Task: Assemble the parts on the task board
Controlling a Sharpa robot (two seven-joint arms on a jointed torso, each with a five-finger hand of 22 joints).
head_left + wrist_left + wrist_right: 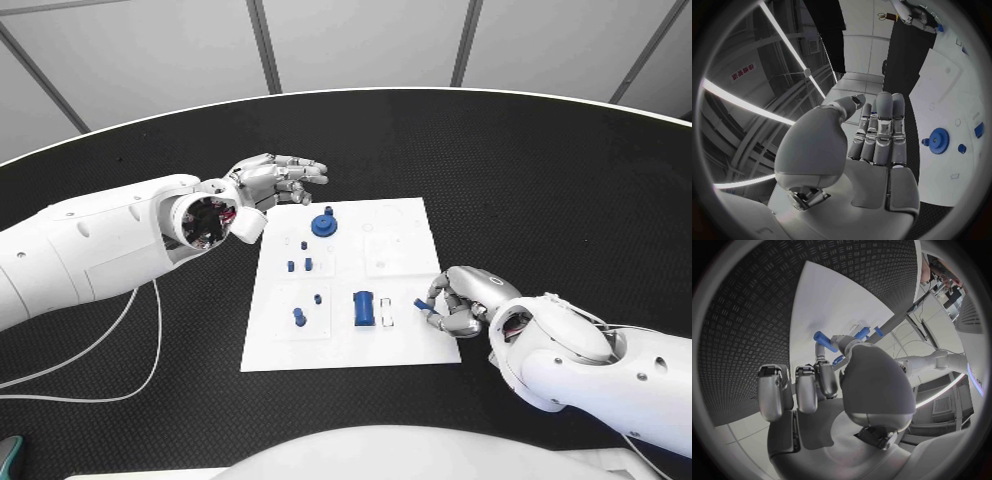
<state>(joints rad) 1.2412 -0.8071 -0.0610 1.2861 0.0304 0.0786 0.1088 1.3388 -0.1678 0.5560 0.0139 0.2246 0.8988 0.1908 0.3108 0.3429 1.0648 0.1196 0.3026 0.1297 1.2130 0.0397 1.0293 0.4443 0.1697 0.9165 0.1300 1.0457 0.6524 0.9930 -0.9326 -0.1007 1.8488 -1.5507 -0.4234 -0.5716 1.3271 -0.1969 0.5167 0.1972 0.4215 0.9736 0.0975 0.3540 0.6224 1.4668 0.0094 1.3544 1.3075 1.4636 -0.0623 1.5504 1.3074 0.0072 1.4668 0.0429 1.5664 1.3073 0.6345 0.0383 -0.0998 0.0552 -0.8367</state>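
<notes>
Black tabletop (548,170) carrying the white board (408,345) at its centre. Left hand (277,180) hovers off the board's far left corner, fingers loosely extended and together, holding nothing. Right hand (459,300) is held above the board's right edge, pinching a small blue peg (423,304) between thumb and fingertip; the peg's lower end is hidden. On the board: a blue gear (325,225), a blue block (365,308), and smaller pegs too small to make out.

A round black tabletop (562,180) with a pale rim is filling most of the head view. Pale wall panels (361,40), split by dark seams, are rising behind it. Bright light strips (748,102) are glowing overhead.
</notes>
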